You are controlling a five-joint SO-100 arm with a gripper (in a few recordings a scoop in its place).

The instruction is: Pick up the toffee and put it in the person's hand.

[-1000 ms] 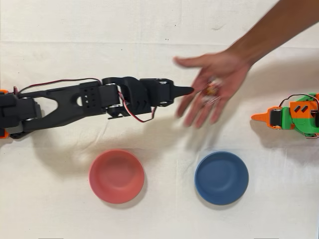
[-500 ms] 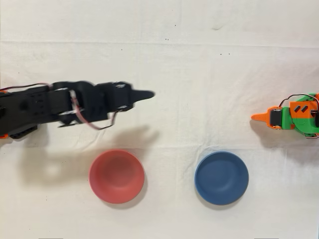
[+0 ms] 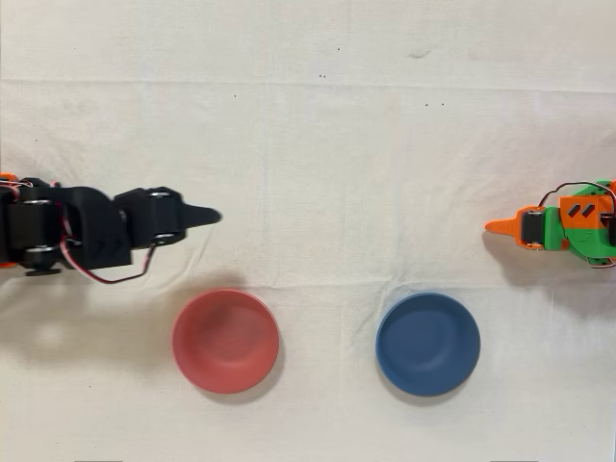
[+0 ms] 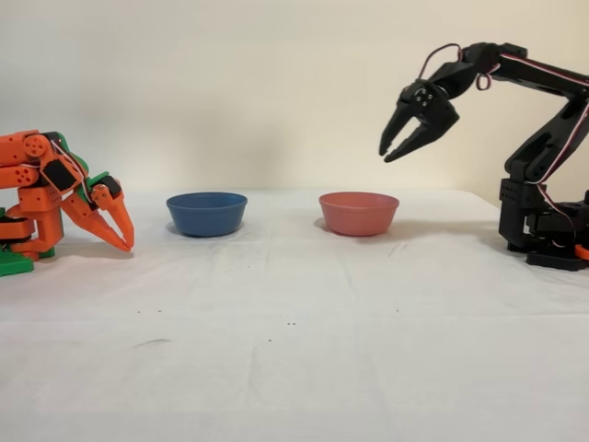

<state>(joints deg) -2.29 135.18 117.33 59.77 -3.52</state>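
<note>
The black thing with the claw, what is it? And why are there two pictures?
It is a robot arm, and the claw is its gripper, the part that grabs things. Here it hangs in the air, slightly open, holding nothing. One picture looks straight down from above; the other looks from the side, so left and right swap. A white cloth covers the table. On it sit a red bowl and a blue bowl. The orange arm is a second robot, resting idle.

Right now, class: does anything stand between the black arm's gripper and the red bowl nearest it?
Nothing visible does. The gripper hangs nearly closed and raised in the air, apart from the red bowl. In the overhead view, bare white cloth lies between them.
</note>
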